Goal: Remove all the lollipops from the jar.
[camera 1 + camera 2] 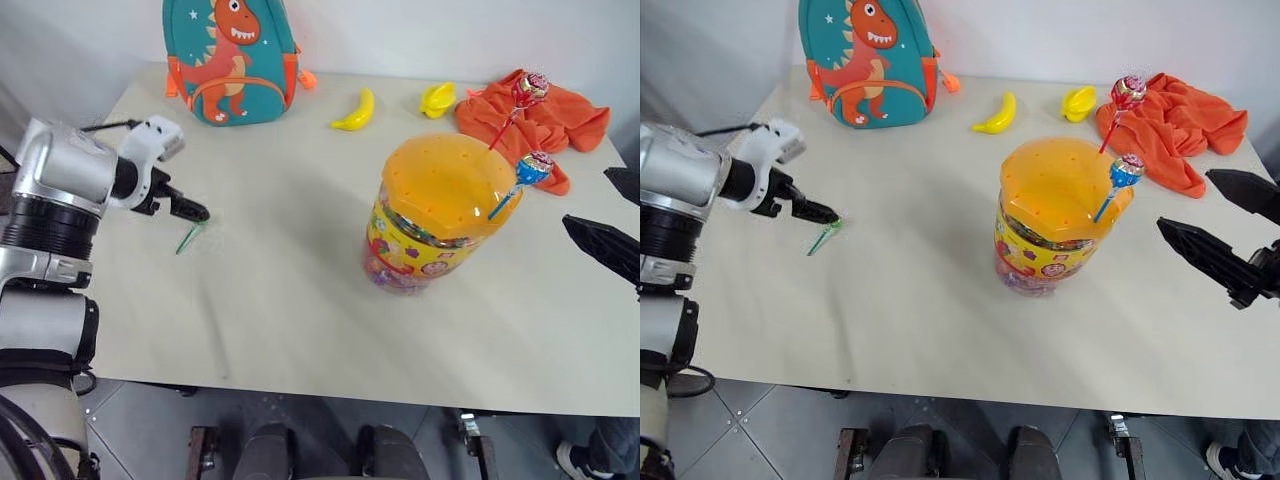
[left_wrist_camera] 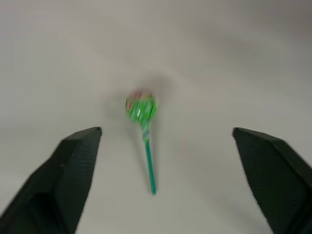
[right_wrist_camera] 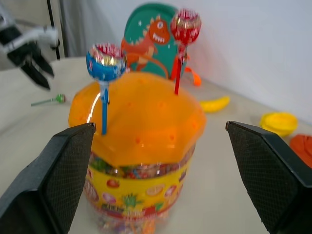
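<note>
My left gripper (image 2: 165,180) stands wide open over the table (image 1: 300,300) with nothing between its fingers; the green lollipop (image 2: 142,108) lies flat on the bare surface just ahead of the fingertips, stick pointing back toward the gripper, touching neither finger. I judge it set there on purpose — well apart from the jar (image 1: 435,215) so it cannot be mistaken for one still to be pulled. My right gripper (image 3: 158,180) is also fully open and empty, aimed at the jar with a finger to either side of it in the wrist view, though still apart from it. The jar sits upright directly ahead of that gripper; the red lollipop (image 1: 528,88) and the blue lollipop (image 1: 535,167) stand with their sticks pushed into holes in the orange lid, on the side nearer the right gripper, heads clear above the dome. That upright stance leaves the sticks free to be pinched — my reading is that the right arm is better placed for them. One of three looks done. Beyond the jar: dinosaur backpack (image 1: 232,60), banana (image 1: 355,112), orange cloth (image 1: 545,115).
</note>
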